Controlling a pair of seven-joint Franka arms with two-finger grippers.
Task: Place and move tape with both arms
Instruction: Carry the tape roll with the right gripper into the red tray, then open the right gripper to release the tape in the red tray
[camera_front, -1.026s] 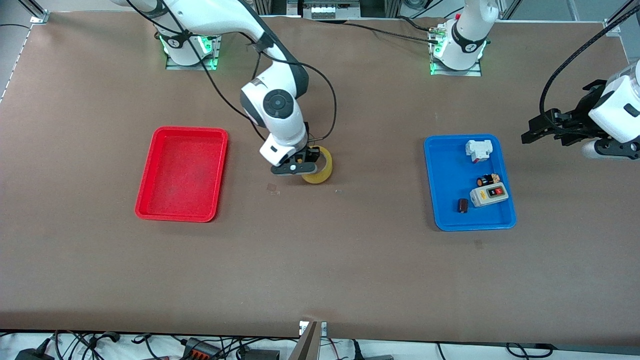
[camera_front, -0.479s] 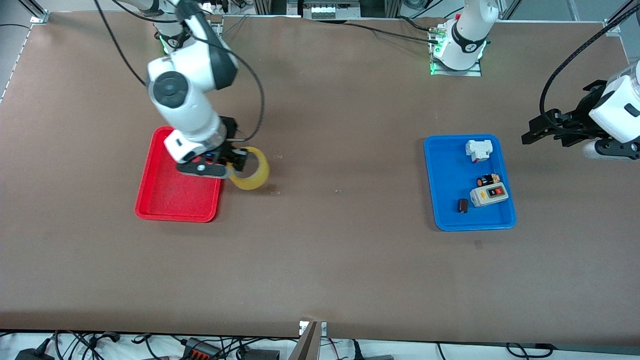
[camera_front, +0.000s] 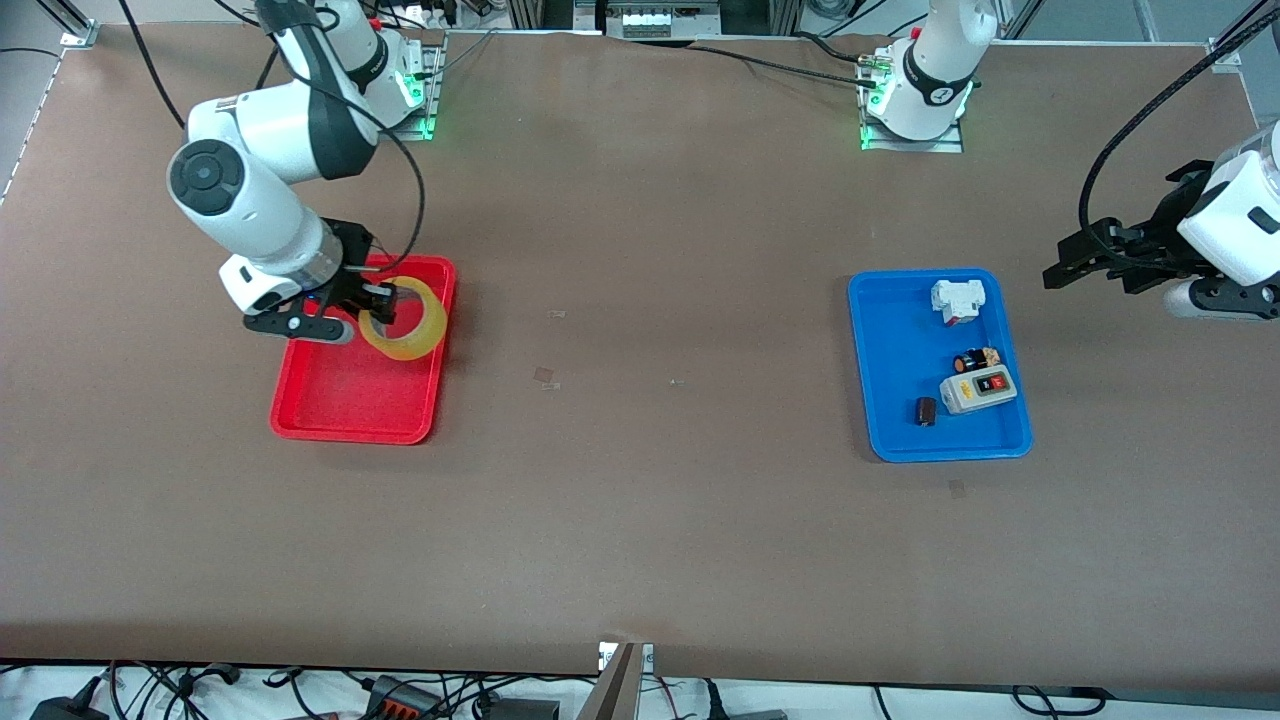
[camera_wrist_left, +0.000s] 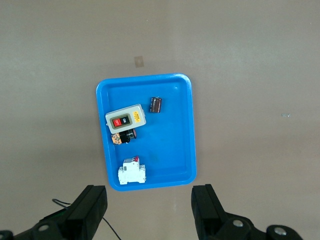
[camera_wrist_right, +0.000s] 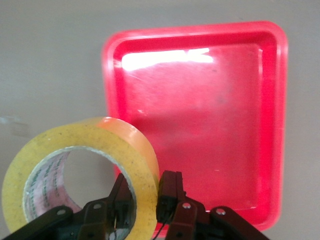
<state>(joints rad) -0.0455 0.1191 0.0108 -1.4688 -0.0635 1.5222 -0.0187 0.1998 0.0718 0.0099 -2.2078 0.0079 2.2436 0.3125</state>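
Right gripper (camera_front: 372, 305) is up in the air over the red tray (camera_front: 340, 420), at the tray's end nearest the robot bases. Its fingers (camera_wrist_right: 170, 192) are pinched narrow on the wall of the tape (camera_front: 404, 320), one finger inside the hollow core, one outside. The tape hangs from the grip, tilted, clear of the tray floor, over the tray corner that faces the table centre. In the right wrist view the tape (camera_wrist_right: 75, 170) shows its yellowish ring and pale inner core, with the red tray (camera_wrist_right: 260, 150) below it.

Left gripper (camera_front: 1085, 262) hovers in the air near the left arm's end of the table, just past the blue tray (camera_front: 900, 440), and waits. Its fingers (camera_wrist_left: 90, 205) are spread wide with nothing between them.

The blue tray (camera_wrist_left: 180, 165) holds a grey switch box (camera_front: 978, 389) with red buttons, a white breaker (camera_front: 957, 299), a small dark cylinder (camera_front: 926, 411) and a small black-and-orange part (camera_front: 975, 359). The breaker is farthest from the front camera; the dark cylinder sits just beside the switch box, toward the table centre. The two trays lie well apart on the brown table (camera_front: 660, 520).
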